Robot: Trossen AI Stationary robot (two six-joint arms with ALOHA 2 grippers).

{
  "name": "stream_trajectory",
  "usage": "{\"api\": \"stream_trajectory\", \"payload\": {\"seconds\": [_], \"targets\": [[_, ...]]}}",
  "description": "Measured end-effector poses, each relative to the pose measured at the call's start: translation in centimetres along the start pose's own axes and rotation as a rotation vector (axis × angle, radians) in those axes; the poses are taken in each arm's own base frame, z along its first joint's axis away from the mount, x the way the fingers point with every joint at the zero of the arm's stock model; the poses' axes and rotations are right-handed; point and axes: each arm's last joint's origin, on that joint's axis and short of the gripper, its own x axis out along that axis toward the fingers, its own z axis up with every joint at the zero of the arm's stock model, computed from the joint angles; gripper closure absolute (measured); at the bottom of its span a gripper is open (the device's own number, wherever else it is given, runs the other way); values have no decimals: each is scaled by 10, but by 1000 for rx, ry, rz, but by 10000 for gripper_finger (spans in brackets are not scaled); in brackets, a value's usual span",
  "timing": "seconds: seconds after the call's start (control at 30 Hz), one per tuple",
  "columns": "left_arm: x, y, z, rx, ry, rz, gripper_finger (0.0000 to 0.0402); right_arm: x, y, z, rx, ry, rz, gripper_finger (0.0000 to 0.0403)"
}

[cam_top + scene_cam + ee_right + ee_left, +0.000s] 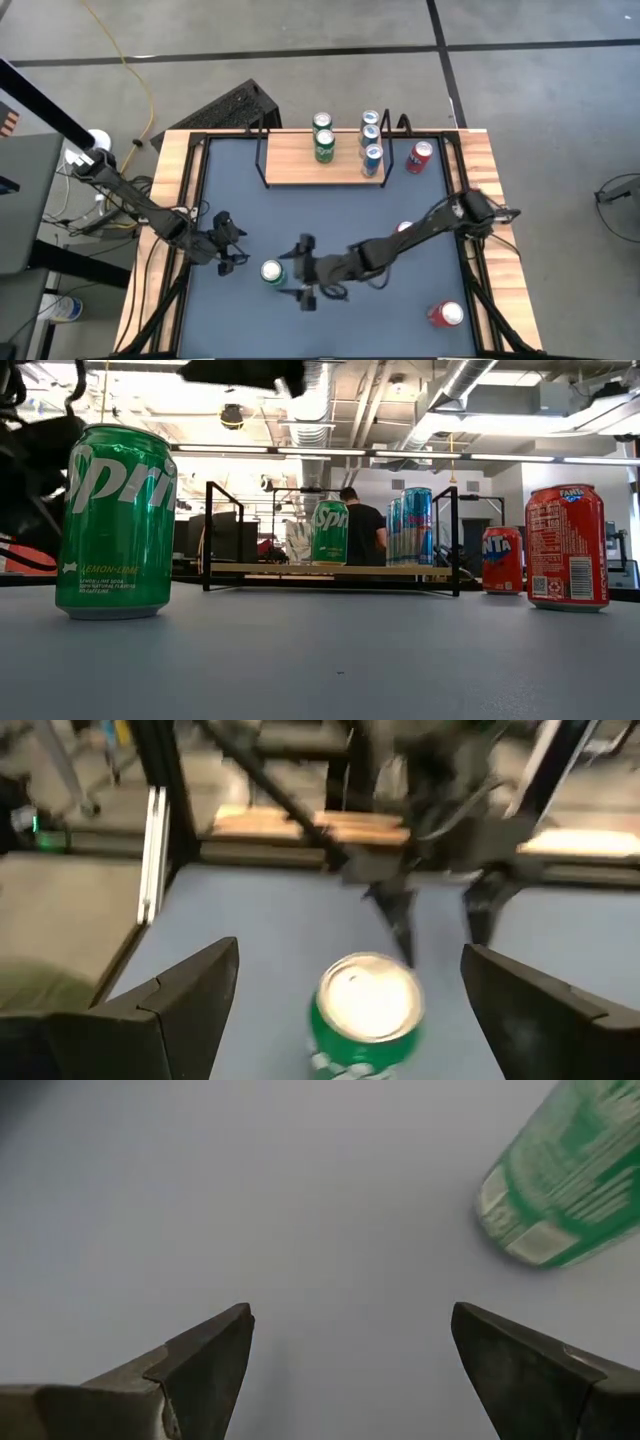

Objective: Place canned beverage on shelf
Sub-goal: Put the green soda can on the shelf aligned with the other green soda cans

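- From above I see a green can (271, 271) standing on the blue-grey table (240, 320), near the front and left of centre, between my two grippers.
- The left gripper (232, 243) sits just left of the green can with its jaws wide apart and nothing between them; its wrist camera shows both fingers (205, 1355) over bare table and the can off to one side, clear of them.
- The right gripper (304, 268) is just right of the can, jaws spread wide and holding nothing; in its wrist camera the can's silver top (368, 997) shows ahead between the fingers (175, 995), with the left gripper beyond it.
- The table-level camera gives what the overhead one cannot: the green can stands upright on its base, long axis vertical, label facing the camera.
- The shelf (320, 160) lies at the far side of the table, its long side running left to right.
- On the shelf stand two more green cans (324, 147) and tall blue cans (371, 160) towards its right end.
- Overhead I count red cans off the shelf: one (420, 157) just right of it, one (446, 314) partly hidden by the right arm, one near the front right corner.
- Only the table-level view shows a person in a dark shirt (362, 525) in the room behind.
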Motion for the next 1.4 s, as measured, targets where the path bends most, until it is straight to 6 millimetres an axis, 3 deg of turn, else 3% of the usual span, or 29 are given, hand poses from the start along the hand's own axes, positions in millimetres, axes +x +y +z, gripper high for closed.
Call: {"api": "stream_trajectory", "payload": {"seconds": [0.2, 0.47, 0.7, 0.97, 1.17, 1.4], "targets": [[1, 1, -3, 4, 8, -1, 72, 25, 3, 10, 6, 76, -3, 30], [1, -2, 1, 39, -28, -31, 72, 36, -4, 8, 29, 88, -21, 30], [1, -2, 0, 41, -19, -39, 72, 41, -13, -3, 48, 116, -47, 30], [1, -2, 0, 41, -17, -43, 72, 57, -10, -26, 41, 132, -65, 30], [1, -2, 0, 40, -15, -43, 72, 77, -10, -54, 47, 146, -75, 30], [1, -2, 0, 34, -15, -43, 72, 77, -9, -52, 54, 135, -79, 49]]}}
